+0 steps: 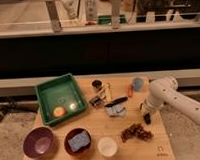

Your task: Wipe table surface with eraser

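Note:
The eraser [116, 108], a grey-blue block with a black strip on top, lies on the light wooden table surface [156, 147] near the middle. My gripper [145, 116] hangs from the white arm [161, 94] that comes in from the right. It points down close over the table, to the right of the eraser and apart from it, just behind the dark bunch of grapes [136, 132]. It holds nothing that I can see.
A green tray [48, 92] with an orange [58, 111] stands at the left. Along the front are a purple bowl [38, 142], a dark red bowl with a blue sponge [78, 141] and a white cup [107, 146]. A dark can [96, 85] and a blue-grey round thing [137, 83] stand at the back.

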Controlling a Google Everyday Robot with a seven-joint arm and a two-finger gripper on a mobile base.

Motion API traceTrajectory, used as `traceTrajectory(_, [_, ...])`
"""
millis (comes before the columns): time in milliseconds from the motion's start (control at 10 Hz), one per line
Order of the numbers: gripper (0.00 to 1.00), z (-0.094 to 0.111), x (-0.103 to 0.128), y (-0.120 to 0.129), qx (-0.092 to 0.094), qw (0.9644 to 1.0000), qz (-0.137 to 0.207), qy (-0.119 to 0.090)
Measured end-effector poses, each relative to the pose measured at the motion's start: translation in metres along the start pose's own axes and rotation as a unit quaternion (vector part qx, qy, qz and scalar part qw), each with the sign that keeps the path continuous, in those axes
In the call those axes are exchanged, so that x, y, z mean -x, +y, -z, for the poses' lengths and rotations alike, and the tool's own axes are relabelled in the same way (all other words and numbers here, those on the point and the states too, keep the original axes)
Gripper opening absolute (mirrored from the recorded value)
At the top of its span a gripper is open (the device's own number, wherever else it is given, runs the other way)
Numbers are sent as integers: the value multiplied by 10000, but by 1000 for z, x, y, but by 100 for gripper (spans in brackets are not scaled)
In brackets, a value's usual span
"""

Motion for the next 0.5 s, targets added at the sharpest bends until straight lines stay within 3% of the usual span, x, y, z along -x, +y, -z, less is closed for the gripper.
traceTrajectory(500, [2,-6,-51,-8,-289,9993,-184,140])
